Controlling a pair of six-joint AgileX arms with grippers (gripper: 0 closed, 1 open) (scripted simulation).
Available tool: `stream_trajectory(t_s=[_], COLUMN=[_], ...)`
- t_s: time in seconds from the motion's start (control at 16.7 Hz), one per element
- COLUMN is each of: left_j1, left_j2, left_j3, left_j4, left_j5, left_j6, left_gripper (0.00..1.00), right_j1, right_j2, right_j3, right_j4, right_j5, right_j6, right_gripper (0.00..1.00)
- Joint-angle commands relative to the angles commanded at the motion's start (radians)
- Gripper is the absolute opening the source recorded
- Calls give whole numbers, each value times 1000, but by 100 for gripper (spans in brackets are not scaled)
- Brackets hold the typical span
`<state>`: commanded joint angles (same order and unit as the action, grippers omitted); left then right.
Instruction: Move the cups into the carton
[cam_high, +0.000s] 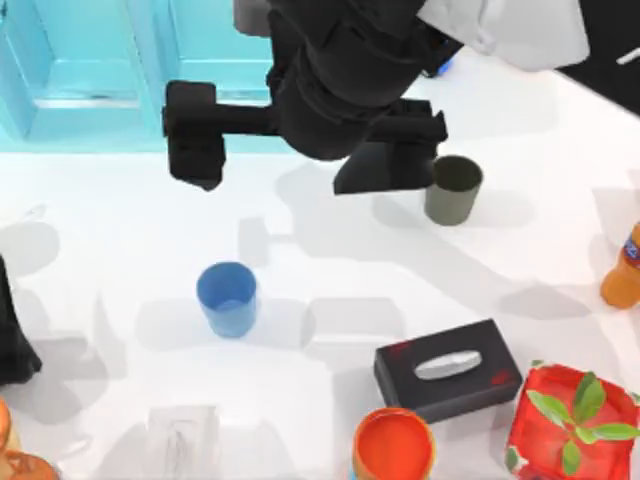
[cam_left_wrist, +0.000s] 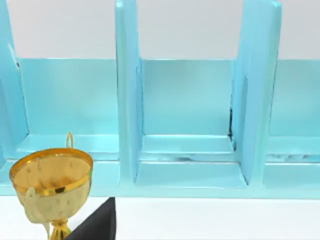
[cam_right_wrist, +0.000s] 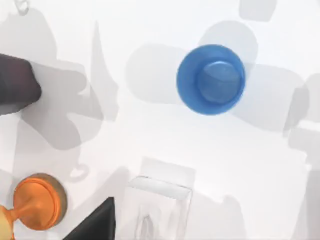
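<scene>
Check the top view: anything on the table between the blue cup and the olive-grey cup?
No object: between blue cup and olive-grey cup the top view shows bare white table with only shadows.

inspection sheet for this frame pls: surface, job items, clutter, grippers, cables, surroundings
Surface: white table, shadows on it.
Job's things: blue cup upright mid-table, apart from everything; olive cup upright toward the right, beside the right arm; both outside the carton, a light blue divided rack at the back left.
Clutter: black tissue box, orange pot, red plant pot, orange bottle, clear box, gold goblet.
Grippers: right gripper high near the carton; left arm at the left edge.
Cables: nothing seen.
Surroundings: the light blue rack at the back left.
</scene>
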<state>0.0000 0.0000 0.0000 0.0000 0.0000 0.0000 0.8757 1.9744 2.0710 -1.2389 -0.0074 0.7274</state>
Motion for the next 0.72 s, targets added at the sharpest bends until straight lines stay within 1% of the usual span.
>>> stream_trajectory(t_s=[0.18,0.36,0.72], left_j1=[0,0,0], left_j2=[0,0,0], left_j3=[0,0,0], left_j4=[0,0,0], left_j5=[0,0,0], left_j6=[0,0,0], left_gripper=[100,100,100], right_j1=[38,58,59], right_j2=[179,314,471], right_j3=[161,280,401], right_j4=[-93,-160,-226], right_j5=[44,88,163], right_j6=[75,134,208], right_gripper=[100,100,100])
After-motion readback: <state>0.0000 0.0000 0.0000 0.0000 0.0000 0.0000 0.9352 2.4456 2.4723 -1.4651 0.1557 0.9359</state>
